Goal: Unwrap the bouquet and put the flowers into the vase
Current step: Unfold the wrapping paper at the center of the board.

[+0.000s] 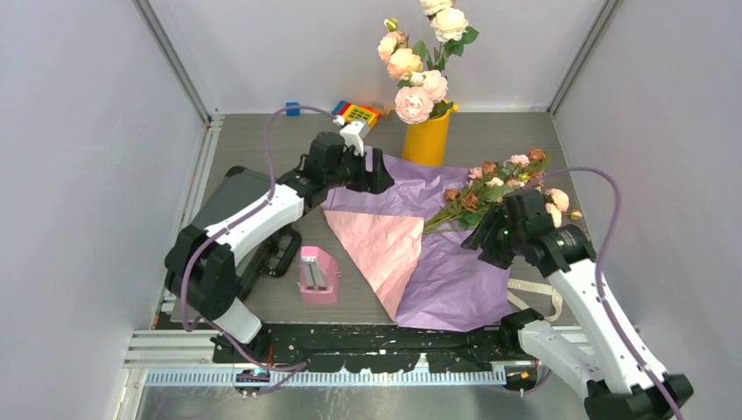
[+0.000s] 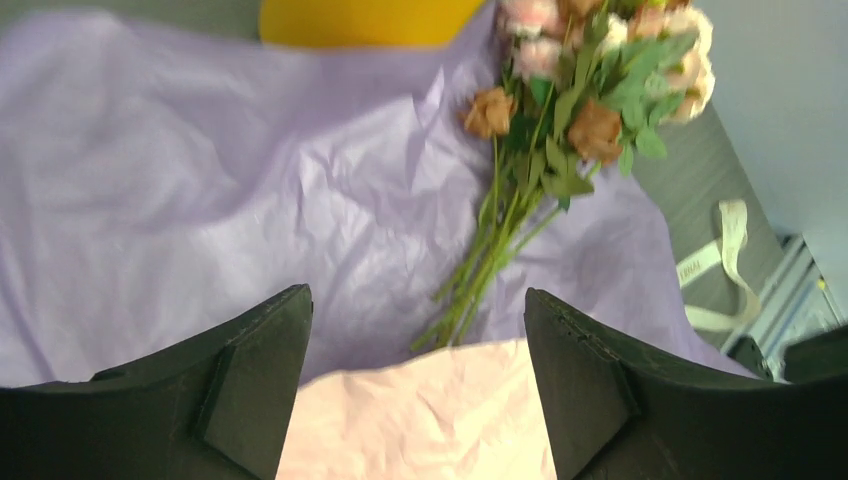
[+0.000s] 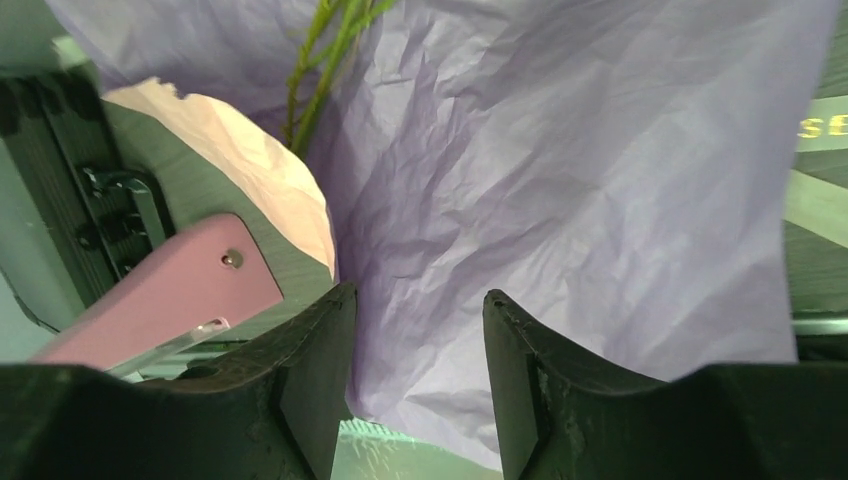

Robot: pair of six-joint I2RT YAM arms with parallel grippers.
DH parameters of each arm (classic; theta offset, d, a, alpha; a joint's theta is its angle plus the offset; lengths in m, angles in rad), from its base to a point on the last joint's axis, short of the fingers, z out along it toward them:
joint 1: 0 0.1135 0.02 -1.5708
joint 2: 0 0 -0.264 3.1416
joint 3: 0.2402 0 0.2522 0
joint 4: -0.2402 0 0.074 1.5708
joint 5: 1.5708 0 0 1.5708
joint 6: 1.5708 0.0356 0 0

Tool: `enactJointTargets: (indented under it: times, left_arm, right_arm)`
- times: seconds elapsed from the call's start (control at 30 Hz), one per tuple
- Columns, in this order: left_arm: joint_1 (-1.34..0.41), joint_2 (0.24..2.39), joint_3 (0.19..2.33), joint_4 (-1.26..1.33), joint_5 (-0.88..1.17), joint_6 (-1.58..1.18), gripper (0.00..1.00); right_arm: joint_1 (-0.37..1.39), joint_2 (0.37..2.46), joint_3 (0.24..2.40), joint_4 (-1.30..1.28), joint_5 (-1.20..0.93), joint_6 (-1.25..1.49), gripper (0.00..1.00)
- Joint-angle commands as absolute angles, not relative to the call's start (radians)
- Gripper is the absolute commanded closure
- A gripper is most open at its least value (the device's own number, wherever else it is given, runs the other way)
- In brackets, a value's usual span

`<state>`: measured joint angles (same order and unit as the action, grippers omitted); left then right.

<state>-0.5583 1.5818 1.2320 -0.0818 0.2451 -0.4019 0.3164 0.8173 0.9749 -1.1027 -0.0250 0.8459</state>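
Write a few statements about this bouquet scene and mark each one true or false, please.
1. The paper lies spread open on the table. True.
2. The flowers stand in the vase. False: they lie on the paper.
3. The vase is empty. False: it holds large pale roses.
4. The left gripper and the right gripper are both open and hold nothing. True.
5. A pink stapler lies beside the paper. True.

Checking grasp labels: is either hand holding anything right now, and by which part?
Nothing held: left hand and right hand both open over the spread wrapping paper.
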Motion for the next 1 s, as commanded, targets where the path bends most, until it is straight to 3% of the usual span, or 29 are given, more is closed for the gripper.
enactJointTargets:
  times: [0.0, 0.43, 0.77, 0.97]
  left_arm:
    - [-0.573, 1.537, 1.137, -0.102, 0.291, -0.474, 0.2]
    - [-0.597, 1.413, 0.993, -0.123, 0.278, -0.491, 0.2]
    - [-0.567, 1.363, 1.042, -0.277, 0.243, -0.405, 0.18]
    - [-0.507, 1.328, 1.06, -0.386, 0.329, -0.348, 0.14]
  right_arm:
    - [0.313, 0.902, 0.866, -0.86, -0.176, 0.823, 0.47]
    - [0.313, 0.978, 0.554, -0.699, -0.152, 0.867, 0.44]
    - [0.313, 0.979, 0.489, -0.703, -0.02, 0.888, 0.43]
    - [0.313, 0.971, 0.486, -0.725, 0.034, 0.888, 0.39]
